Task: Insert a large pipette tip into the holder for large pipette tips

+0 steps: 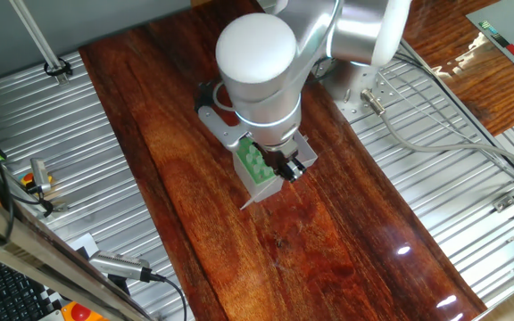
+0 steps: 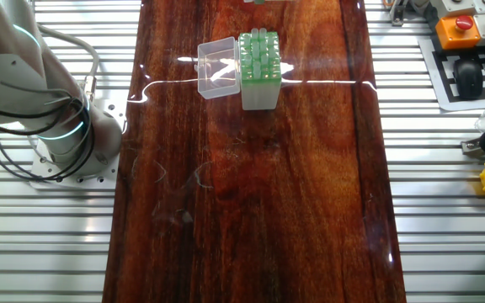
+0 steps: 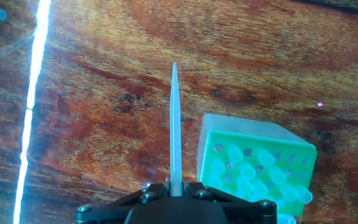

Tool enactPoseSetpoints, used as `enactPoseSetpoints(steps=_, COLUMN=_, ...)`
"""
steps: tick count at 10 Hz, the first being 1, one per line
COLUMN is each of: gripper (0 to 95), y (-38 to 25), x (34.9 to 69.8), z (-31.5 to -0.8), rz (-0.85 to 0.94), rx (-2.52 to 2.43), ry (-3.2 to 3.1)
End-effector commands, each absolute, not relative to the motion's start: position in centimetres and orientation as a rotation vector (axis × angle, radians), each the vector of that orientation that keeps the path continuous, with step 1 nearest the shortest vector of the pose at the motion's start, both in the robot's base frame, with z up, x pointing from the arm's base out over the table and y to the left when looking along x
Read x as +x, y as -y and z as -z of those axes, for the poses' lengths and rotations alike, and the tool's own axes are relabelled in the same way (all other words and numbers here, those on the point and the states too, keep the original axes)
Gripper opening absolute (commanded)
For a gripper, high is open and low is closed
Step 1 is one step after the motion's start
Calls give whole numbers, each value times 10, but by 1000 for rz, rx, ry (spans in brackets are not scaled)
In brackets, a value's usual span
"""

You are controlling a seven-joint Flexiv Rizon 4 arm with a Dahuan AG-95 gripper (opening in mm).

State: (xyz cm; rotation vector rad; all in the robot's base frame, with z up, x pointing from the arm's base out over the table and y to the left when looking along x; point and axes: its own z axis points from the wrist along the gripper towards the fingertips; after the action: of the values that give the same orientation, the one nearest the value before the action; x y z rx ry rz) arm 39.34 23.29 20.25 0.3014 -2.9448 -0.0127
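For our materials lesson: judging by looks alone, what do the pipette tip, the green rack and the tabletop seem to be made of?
Pipette tip, held in the gripper: probably plastic, translucent whitish-grey, smooth.
Green rack: likely moulded plastic, pale green, matte, with holes on top.
Tabletop: apparently wood or veneer, with dark reddish grain; glossy, since it mirrors the lights.

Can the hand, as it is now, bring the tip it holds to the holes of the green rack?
Probably yes. The hand grips the tip just beside the rack, whose lid is swung open, so nothing covers the holes.
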Motion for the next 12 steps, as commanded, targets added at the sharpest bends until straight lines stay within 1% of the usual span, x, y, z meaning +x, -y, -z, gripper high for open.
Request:
enactPoseSetpoints(steps=1, gripper=0, y=-206, x=392, z=-203, rz=31, rx=400, ry=2926)
enactPoseSetpoints(steps=5, gripper=0, y=-150, x=405, z=-196, rz=51, rx=593, ry=2898)
enactPoseSetpoints(steps=12, gripper=0, y=-149, x=405, z=-194, rz=31, rx=467, ry=2915)
